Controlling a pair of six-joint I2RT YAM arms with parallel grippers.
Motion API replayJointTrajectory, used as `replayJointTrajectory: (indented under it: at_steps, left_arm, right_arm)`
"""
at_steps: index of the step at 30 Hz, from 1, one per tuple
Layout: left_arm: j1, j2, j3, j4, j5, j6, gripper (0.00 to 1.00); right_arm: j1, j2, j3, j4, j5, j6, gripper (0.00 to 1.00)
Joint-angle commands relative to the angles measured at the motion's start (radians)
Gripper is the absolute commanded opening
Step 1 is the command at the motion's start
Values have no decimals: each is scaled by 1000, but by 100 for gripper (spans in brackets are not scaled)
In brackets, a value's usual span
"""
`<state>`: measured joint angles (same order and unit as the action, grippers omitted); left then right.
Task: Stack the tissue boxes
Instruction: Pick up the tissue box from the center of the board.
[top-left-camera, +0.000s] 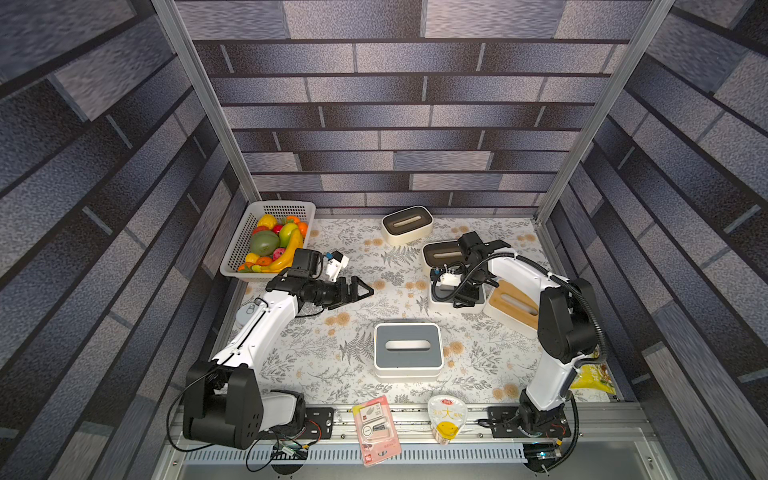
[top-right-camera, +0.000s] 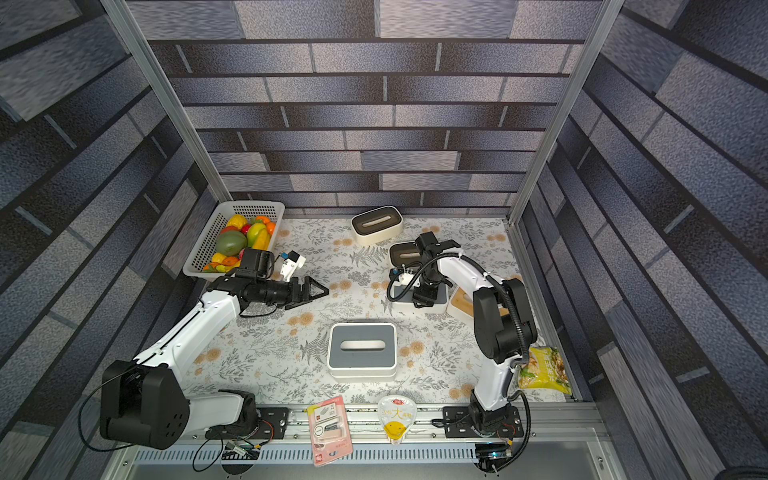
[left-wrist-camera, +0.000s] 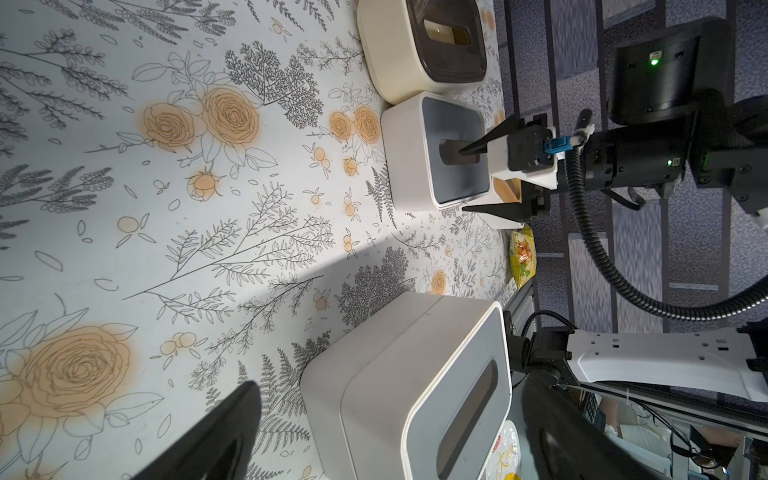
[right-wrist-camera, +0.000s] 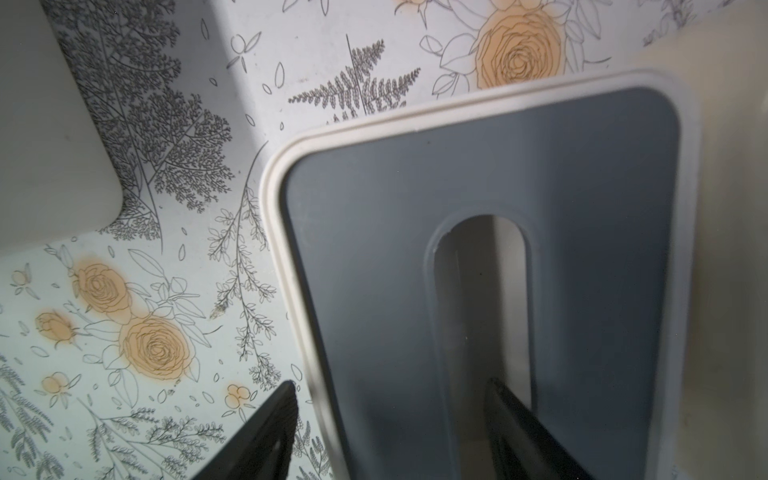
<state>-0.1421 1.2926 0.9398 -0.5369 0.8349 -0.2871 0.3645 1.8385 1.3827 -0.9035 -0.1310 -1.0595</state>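
Note:
Near the table's front stands a grey-lidded tissue box (top-left-camera: 407, 351) (left-wrist-camera: 415, 395), with a second white rim showing under it. Two brown-lidded boxes (top-left-camera: 438, 251) sit at the back (top-left-camera: 407, 224) and behind the right wrist. A light wood-lidded box (top-left-camera: 513, 305) lies at the right. My right gripper (top-left-camera: 463, 297) (right-wrist-camera: 390, 384) points down onto another grey-lidded box (right-wrist-camera: 478, 174) (left-wrist-camera: 432, 149). One finger is in the slot and the other just outside the box wall, with a thin gap showing. My left gripper (top-left-camera: 361, 291) (left-wrist-camera: 395, 380) hovers open and holds nothing.
A white perforated basket (top-left-camera: 249, 232) of fruit stands at the back left. A yellow snack bag (top-left-camera: 592, 376) lies by the right arm's base. A pink package (top-left-camera: 376, 430) and a sealed cup (top-left-camera: 446, 419) rest on the front rail. Walls enclose three sides.

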Motion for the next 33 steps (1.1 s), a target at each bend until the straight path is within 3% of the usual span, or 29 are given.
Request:
replayJointTrajectory:
  at_steps: [1,21,33]
  left_arm:
    - [7,7,13,18,25,22,100]
    - [7,18,11,17,23,15,100]
    - [0,15,13,1,1,21,100]
  right_arm:
    - [10,27,33,-45,-18,-4,71]
    - [32,58,48,-69,-12,-5,63]
    - [61,32,59,-93,-30,-20,48]
